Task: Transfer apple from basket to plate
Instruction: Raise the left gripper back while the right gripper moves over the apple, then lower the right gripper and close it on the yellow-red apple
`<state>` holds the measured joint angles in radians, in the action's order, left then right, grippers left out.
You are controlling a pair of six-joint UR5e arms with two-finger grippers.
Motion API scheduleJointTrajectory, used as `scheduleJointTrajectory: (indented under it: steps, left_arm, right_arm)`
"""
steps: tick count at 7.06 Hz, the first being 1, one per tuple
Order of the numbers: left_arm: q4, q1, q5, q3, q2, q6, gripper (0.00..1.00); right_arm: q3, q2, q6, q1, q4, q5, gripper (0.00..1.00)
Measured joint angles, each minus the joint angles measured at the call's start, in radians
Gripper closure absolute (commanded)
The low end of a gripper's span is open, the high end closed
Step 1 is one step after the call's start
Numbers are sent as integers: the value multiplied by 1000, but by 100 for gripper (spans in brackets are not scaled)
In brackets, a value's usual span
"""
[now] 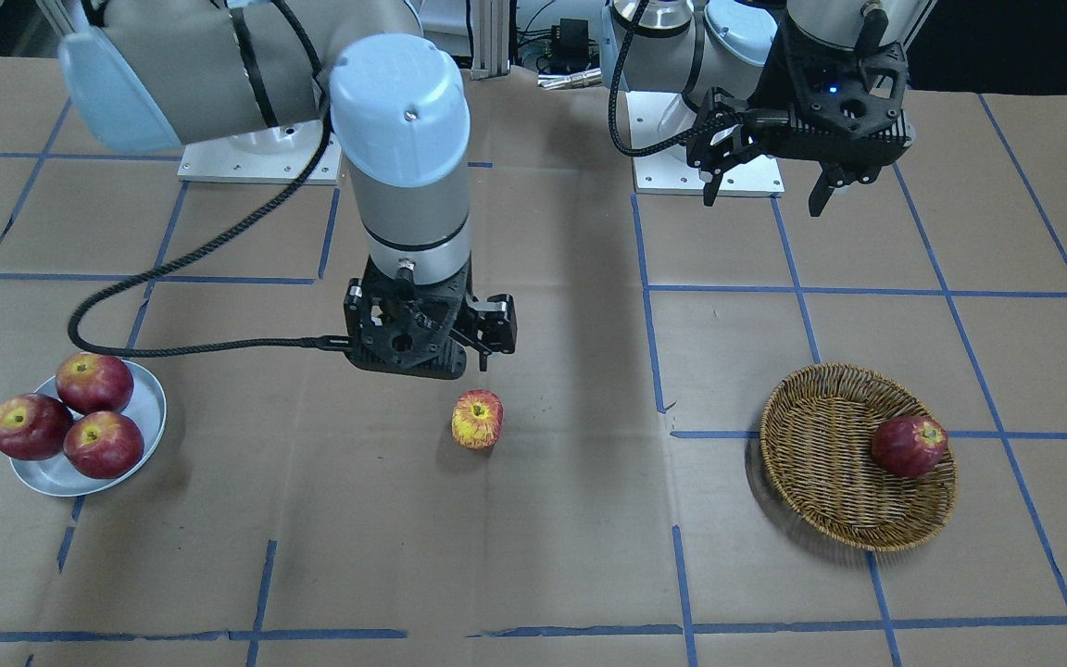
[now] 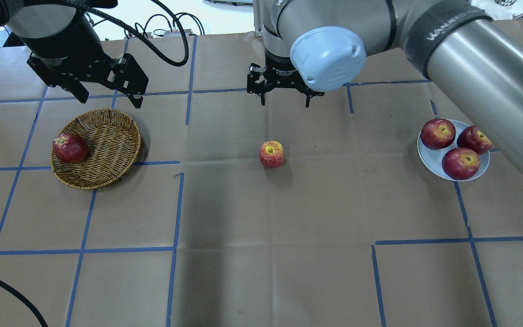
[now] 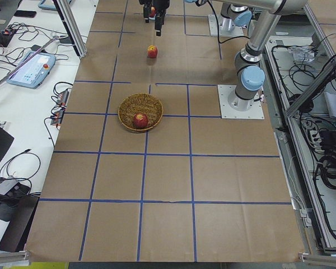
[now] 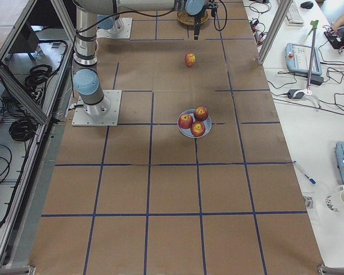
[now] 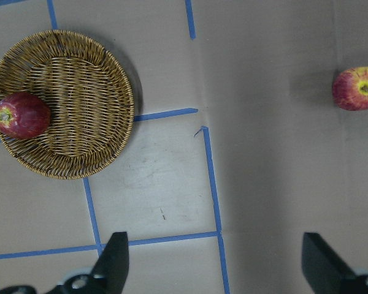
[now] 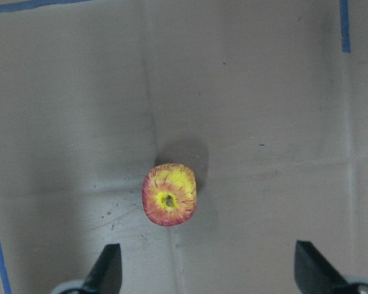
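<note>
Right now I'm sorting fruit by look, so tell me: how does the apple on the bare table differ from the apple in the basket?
Colour: the table apple is yellow with red streaks; the basket apple is dark red.
Pose: the table apple stands stem end up; the basket apple is tipped sideways.
Place: the table apple sits on bare paper; the basket apple rests by the rim of the basket.
The table apple looks smaller.

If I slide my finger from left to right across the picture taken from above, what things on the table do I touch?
basket holding one dark red apple → yellow-red apple lying alone → plate with three dark red apples
</note>
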<state>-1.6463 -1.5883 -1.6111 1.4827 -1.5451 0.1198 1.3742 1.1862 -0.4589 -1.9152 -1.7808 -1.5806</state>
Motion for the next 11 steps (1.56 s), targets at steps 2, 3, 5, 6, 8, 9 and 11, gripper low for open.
scheduleJointTrajectory:
  steps: [2,3,5,6,8,9,11]
  left_arm:
    - [0,1,0,1,-1,1,1]
    - [-2,2,-2,1,-1,1,1]
    - [-2,3,0,1,-1,1,1]
    - [-1,3,0,1,-1,1,1]
    - [-1,4,1,1,-1,1,1]
    - [-1,4,2,1,-1,0,1]
    - [-1,4,1,1,-1,1,1]
  right_arm:
    - [13,-86,-27,-43,-83,-5,0]
    - [42,-112,-30,-56,-136,-7,0]
    - [154,-124,-19,-54,-291,-11,0]
    - [200,-125,-14,-47,-348,-11,0]
    - [233,-142,-10,-40,-385,-8,0]
    - [238,-159,-10,-40,-388,-6,0]
    - [245,-179,-8,-39,-389,1,28]
